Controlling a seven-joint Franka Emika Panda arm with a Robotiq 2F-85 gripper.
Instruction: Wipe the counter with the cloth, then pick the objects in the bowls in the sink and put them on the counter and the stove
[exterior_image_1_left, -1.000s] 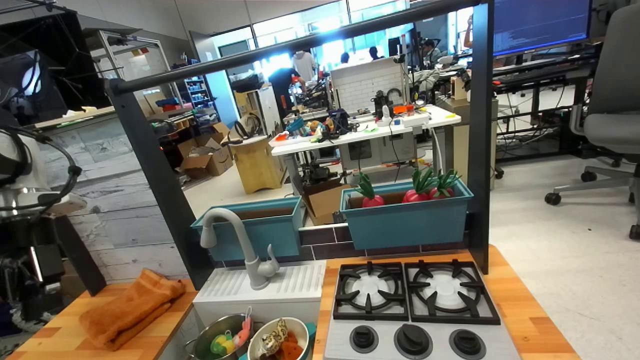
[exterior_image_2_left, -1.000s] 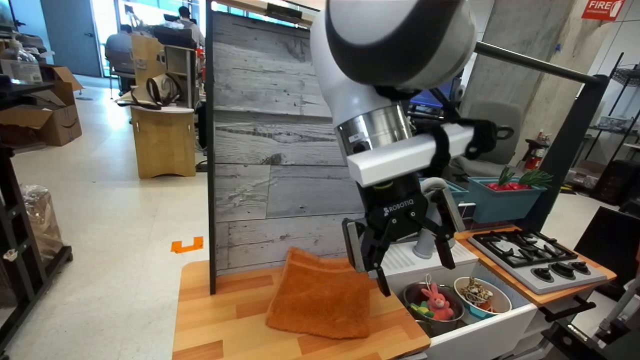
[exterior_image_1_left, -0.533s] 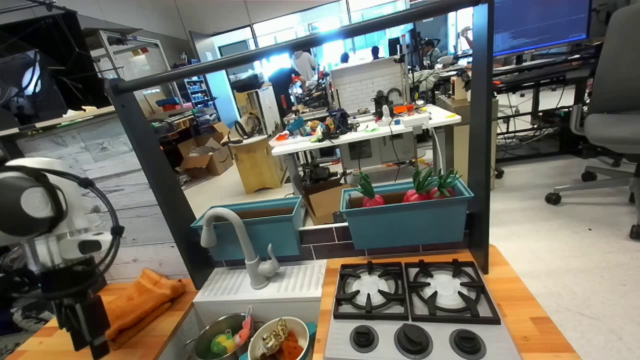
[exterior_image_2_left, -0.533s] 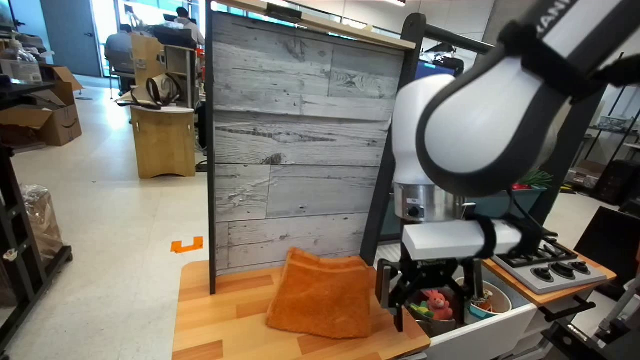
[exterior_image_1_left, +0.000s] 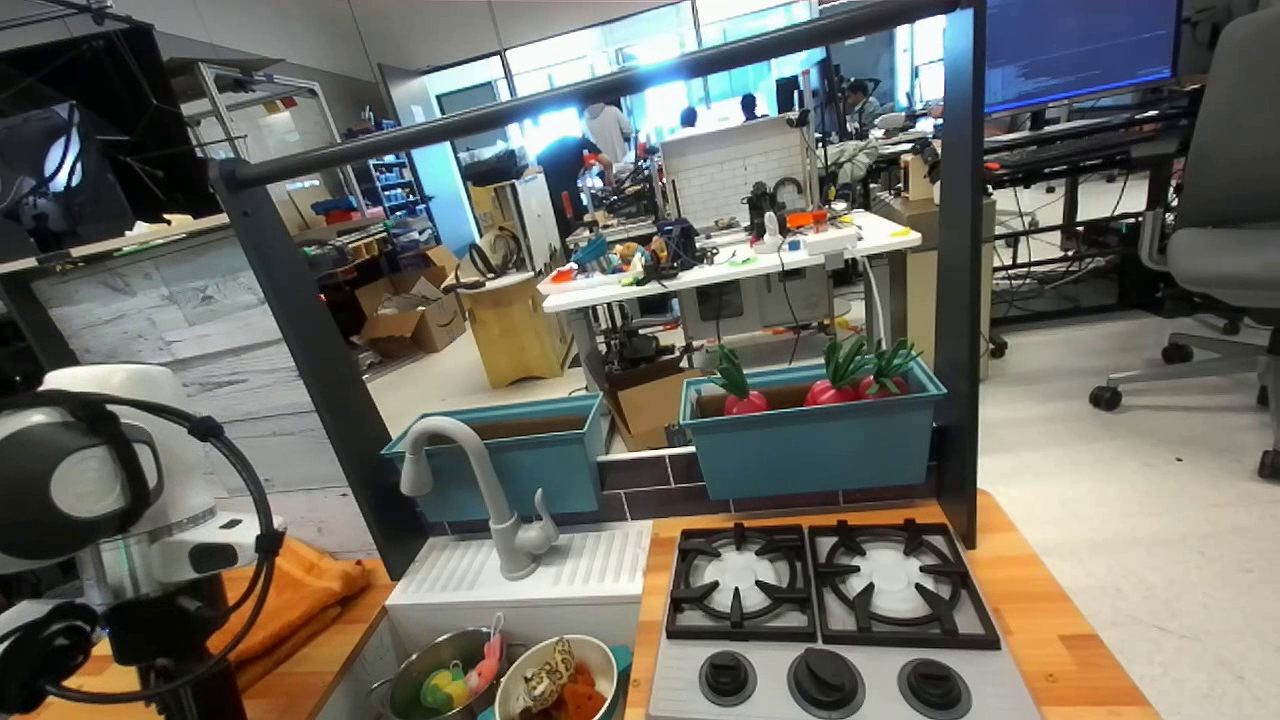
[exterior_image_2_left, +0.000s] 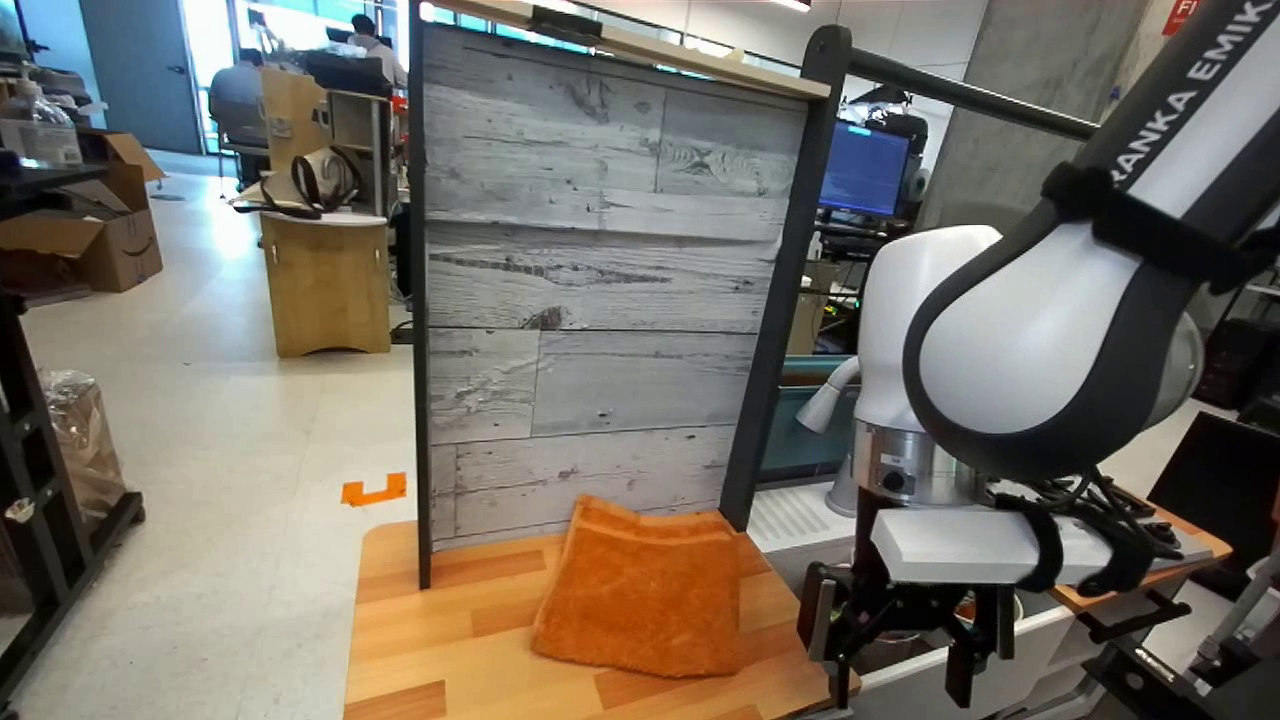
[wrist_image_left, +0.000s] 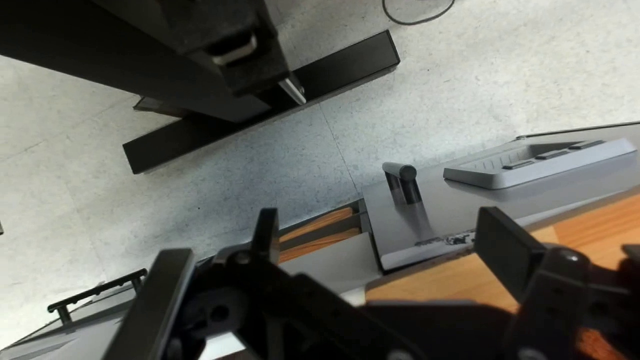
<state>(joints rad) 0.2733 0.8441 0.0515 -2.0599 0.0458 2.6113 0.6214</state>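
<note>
The orange cloth lies spread on the wood-grain counter near the plank panel. My gripper hangs open beyond the counter's edge, right of the cloth, in front of the sink. Wide apart in the wrist view, its fingers hold nothing. Inside the sink stand a metal bowl and a pale bowl. The metal one holds a yellow-green toy and a pink toy; the pale one, a spotted toy and an orange toy. The stove is beside the sink.
A grey faucet rises behind the sink. Two teal planters sit at the back. Dark posts and the plank panel bound the counter. A drawer handle juts out below in the wrist view.
The arm has swung away from above the cloth, going right and lower in both exterior views, and now covers most of the bowls in one. The jaws stay open; the cloth has not moved.
</note>
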